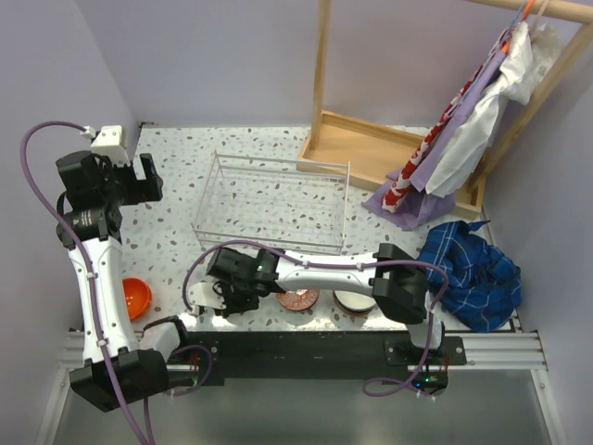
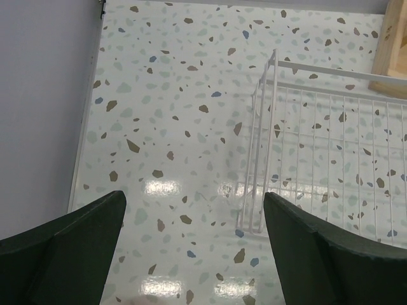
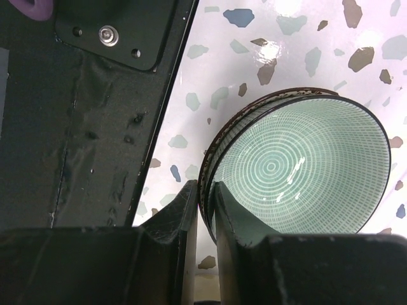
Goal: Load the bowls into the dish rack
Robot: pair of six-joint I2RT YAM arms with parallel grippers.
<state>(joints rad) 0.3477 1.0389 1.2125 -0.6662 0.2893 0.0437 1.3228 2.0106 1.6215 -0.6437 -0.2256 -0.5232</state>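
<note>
Speckled tabletop [image 3: 222, 63]: right tool [image 3: 205, 194] pinches pale green bowl [image 3: 299, 165] rim.

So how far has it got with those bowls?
Done: nothing, the silvery wire dish rack holds no bowls. In hand: the right arm's fingers pinch the rim of a pale green ringed bowl. To do: that one, plus the plain orange bowl, red-patterned bowl and white bowl.
</note>
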